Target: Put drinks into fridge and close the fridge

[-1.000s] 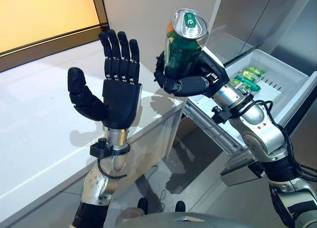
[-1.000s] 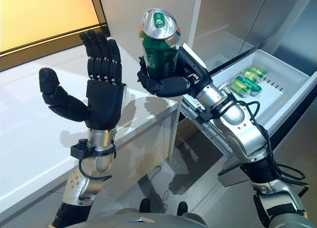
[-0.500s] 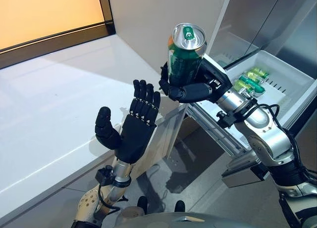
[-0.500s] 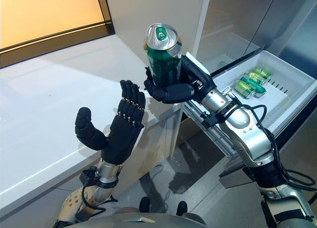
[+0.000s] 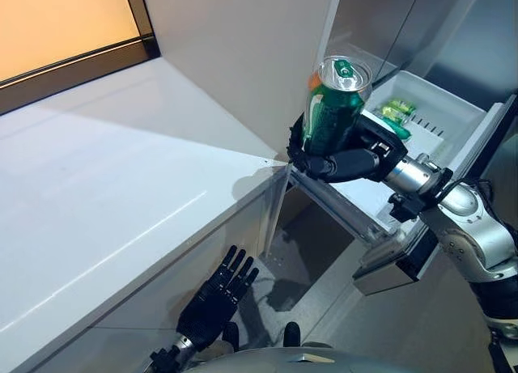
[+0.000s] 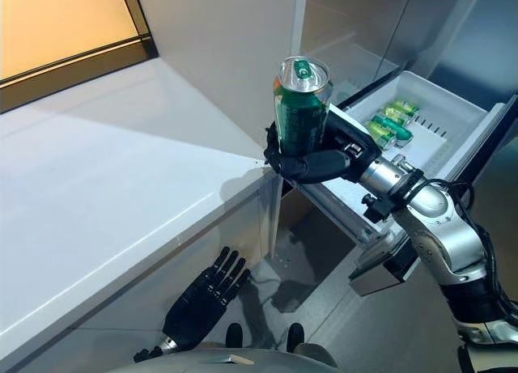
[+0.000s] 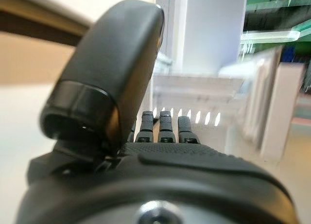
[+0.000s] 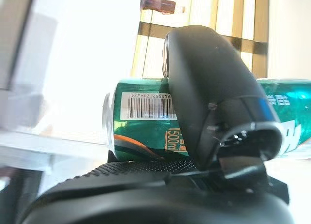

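Observation:
A tall green can [image 5: 330,104] with a silver top stands upright in my right hand [image 5: 350,156], whose fingers and thumb are curled round its lower half. The can [image 6: 301,108] hangs in the air just past the counter's corner, in front of the open white fridge drawer [image 5: 453,126]. In the right wrist view the thumb [image 8: 214,97] crosses the can [image 8: 141,122]. Several green drinks [image 6: 387,120] lie in the drawer. My left hand [image 5: 214,296] hangs low beside the counter's front, fingers straight and empty.
A white counter [image 5: 105,195] fills the left, with a dark-framed window [image 5: 73,61] behind it. The fridge's grey body [image 5: 405,25] rises at the back right. The drawer's rail [image 5: 340,211] juts out below my right hand.
My left hand has dropped from the left of the can to low beside the counter. My right hand has carried the can rightwards toward the drawer; the camera has also shifted.

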Motion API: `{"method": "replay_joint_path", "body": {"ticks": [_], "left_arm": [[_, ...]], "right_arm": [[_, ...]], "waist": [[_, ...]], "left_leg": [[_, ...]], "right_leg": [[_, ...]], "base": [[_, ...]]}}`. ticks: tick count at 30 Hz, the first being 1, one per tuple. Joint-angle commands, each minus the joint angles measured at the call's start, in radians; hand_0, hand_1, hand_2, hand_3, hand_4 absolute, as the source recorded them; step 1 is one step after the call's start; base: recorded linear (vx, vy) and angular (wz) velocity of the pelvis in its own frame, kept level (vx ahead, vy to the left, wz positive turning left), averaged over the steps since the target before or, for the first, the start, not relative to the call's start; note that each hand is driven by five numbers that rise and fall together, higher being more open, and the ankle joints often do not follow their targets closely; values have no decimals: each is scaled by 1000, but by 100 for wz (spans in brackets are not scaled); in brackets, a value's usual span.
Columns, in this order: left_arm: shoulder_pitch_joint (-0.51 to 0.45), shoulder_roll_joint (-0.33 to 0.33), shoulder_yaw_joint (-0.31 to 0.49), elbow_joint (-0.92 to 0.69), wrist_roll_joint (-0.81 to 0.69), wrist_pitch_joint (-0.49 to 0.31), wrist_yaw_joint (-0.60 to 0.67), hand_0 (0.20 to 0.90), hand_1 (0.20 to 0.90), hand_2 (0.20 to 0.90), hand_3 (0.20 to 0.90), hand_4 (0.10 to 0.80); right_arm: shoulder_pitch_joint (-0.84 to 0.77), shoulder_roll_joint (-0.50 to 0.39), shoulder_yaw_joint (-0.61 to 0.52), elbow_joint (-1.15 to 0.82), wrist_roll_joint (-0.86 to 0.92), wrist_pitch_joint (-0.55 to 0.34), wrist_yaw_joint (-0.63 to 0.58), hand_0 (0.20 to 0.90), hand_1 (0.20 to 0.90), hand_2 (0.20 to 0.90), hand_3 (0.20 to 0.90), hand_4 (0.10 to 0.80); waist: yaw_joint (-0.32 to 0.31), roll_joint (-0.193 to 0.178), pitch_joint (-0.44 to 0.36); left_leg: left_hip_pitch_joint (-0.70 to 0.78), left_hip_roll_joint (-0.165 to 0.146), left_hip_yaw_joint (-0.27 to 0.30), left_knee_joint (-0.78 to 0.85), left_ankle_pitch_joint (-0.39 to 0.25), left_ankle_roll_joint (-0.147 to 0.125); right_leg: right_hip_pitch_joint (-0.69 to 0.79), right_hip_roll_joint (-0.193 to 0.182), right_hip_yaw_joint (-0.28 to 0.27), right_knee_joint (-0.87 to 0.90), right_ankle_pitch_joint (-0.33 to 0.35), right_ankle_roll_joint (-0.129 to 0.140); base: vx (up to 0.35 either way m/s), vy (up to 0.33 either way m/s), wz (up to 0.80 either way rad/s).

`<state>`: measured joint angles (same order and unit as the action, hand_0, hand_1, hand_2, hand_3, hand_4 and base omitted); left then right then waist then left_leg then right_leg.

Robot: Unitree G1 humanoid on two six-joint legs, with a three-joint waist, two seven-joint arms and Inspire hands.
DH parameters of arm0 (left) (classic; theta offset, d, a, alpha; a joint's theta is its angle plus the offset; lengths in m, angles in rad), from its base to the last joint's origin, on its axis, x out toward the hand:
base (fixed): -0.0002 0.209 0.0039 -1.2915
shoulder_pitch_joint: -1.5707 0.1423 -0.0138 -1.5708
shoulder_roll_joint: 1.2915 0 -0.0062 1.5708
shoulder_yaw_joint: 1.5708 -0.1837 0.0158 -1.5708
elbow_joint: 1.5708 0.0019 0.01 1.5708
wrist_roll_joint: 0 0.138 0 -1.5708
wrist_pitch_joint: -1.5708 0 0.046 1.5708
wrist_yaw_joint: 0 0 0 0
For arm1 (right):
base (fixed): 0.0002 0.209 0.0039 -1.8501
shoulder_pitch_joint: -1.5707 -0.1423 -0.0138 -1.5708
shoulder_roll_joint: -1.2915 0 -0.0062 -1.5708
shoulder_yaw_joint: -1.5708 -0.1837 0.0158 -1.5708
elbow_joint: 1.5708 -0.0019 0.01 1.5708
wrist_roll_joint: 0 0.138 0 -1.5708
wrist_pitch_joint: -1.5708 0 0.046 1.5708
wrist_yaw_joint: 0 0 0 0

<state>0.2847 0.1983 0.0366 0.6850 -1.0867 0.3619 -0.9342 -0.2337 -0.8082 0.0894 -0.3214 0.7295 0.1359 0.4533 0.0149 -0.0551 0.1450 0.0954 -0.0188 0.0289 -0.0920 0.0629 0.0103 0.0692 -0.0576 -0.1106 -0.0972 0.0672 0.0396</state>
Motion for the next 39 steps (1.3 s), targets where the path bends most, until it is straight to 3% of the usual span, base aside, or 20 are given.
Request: {"method": "replay_joint_path", "body": {"ticks": [1,4,5,7,11,15,20,30,39], "left_arm": [[-48,12,-76,65,34,-114,46,900,900,900,900,800],[-58,20,-91,98,53,-173,110,900,900,900,900,800],[-64,27,-97,122,93,-238,171,900,900,900,900,800],[-70,32,-97,147,137,-286,221,900,900,900,900,800],[-103,41,-92,256,326,-448,371,900,900,900,900,800],[-126,38,-96,356,503,-583,584,900,900,900,900,800],[-162,45,-78,459,595,-591,734,900,900,900,900,800],[-175,67,-96,577,664,-555,819,900,900,900,900,800],[-159,86,-92,575,697,-524,832,900,900,900,900,800]], "right_arm": [[-104,3,-161,-140,168,-105,25,300,300,300,200,100],[-82,1,-187,-152,181,-102,34,300,300,300,200,100],[-64,1,-204,-157,184,-106,34,300,300,300,200,100],[-47,0,-223,-163,184,-108,30,300,300,300,200,100],[5,9,-280,-173,141,-120,-3,300,300,300,200,100],[64,14,-329,-138,-23,-198,-63,300,300,300,200,100],[48,-37,-354,-65,-193,-250,-150,300,300,300,200,100],[-159,-239,-237,127,-192,-170,-162,300,300,300,200,100],[-373,-256,-64,315,-211,-109,-144,300,300,300,200,100]], "waist": [[-2,-27,-94],[-14,-30,-93],[-23,-31,-93],[-30,-32,-92],[-55,-35,-92],[-80,-34,-97],[-97,-41,-108],[-72,-78,-116],[-21,-113,-112]], "left_leg": [[18,-3,-4,5,-132,-18],[19,-5,7,5,-134,-15],[20,-6,14,5,-134,-12],[20,-6,21,5,-134,-11],[21,-9,34,5,-136,-6],[26,-9,51,5,-139,-5],[31,-8,71,5,-142,-8],[27,5,83,5,-141,-18],[25,17,70,5,-139,-20]], "right_leg": [[24,1,-14,13,-48,63],[17,3,-1,16,-45,65],[12,5,7,20,-43,67],[9,6,14,22,-41,68],[-3,13,41,26,-35,70],[-10,19,67,25,-32,74],[-14,28,87,20,-27,75],[-12,40,82,10,-20,79],[-1,45,50,10,-27,76]], "base": [[-2,35,-13],[-2,32,-12],[-3,21,-5],[-2,27,-5],[2,20,-23],[27,8,-26],[55,-3,-20],[75,-49,-6],[104,-69,2]]}}
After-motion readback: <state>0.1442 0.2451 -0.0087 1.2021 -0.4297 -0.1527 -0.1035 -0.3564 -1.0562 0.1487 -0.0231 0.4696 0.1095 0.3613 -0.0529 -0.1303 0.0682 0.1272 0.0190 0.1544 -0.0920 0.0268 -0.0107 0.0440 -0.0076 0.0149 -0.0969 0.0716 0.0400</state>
